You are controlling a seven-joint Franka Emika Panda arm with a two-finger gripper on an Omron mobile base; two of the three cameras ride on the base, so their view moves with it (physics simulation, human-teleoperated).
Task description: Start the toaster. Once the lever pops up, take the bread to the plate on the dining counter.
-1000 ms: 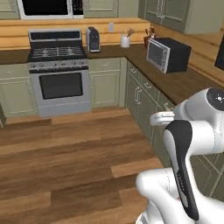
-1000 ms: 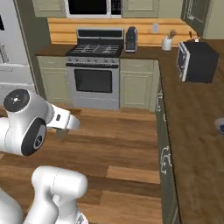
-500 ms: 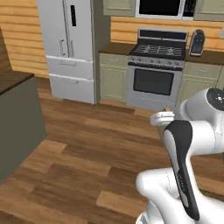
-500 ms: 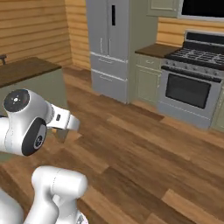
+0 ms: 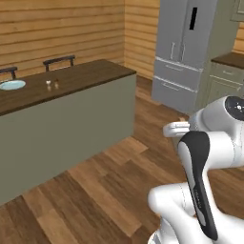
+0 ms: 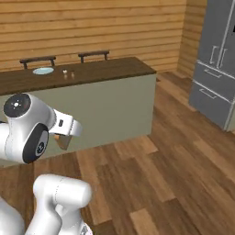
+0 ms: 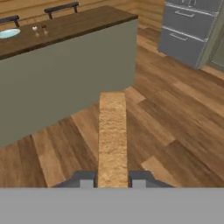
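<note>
Bread (image 7: 113,135), a thin toasted slice seen edge-on, sits pinched between the gripper (image 7: 113,178) fingers by its lower edge, probably light, stiff and crumbly, so a gentle grip low on the crust suits carrying it to the plate (image 7: 8,33) on the dining counter (image 7: 70,61).

Arm folded close over base; hand (image 7: 113,183) level, 2 fingers (image 7: 85,180) seemingly clamped on bread (image 7: 113,135) edgewise.
</note>
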